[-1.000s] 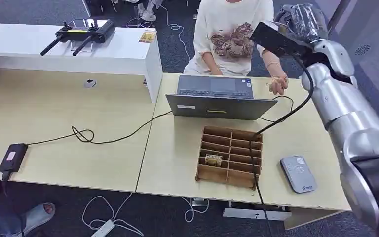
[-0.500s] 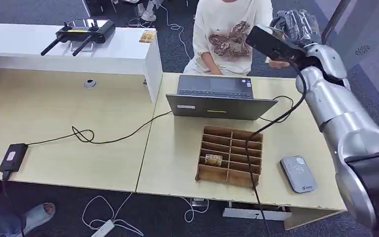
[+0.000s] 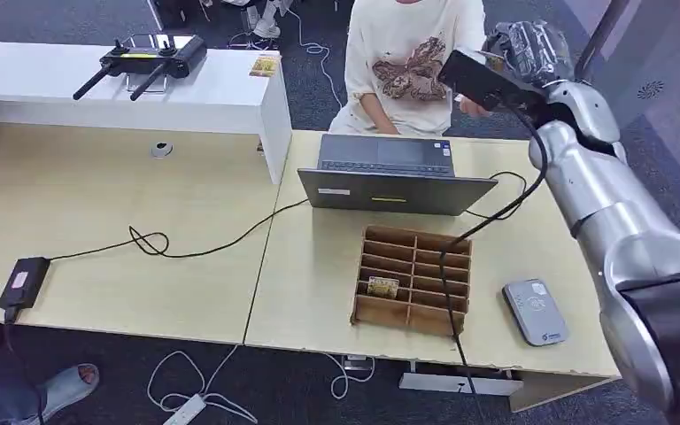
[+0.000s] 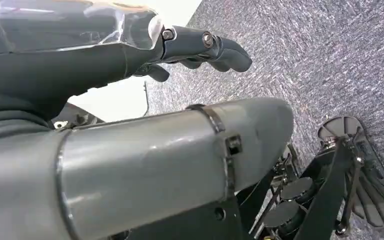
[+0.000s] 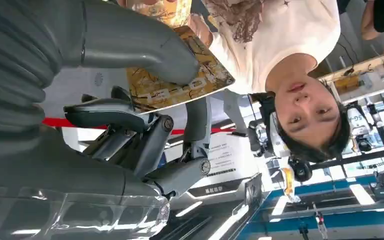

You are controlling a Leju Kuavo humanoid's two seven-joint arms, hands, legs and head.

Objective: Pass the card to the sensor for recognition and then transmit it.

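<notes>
Head view: pale desks [image 3: 142,221], dark carpet [image 3: 319,80].

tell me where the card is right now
In the right wrist view the card is pinched under the right hand's thumb, held up toward the person seated behind the laptop.

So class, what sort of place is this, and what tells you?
Probably an office or robotics lab workspace: pale desks on grey carpet, an open laptop with a person seated behind it, and a handheld remote controller on a white counter.
</notes>
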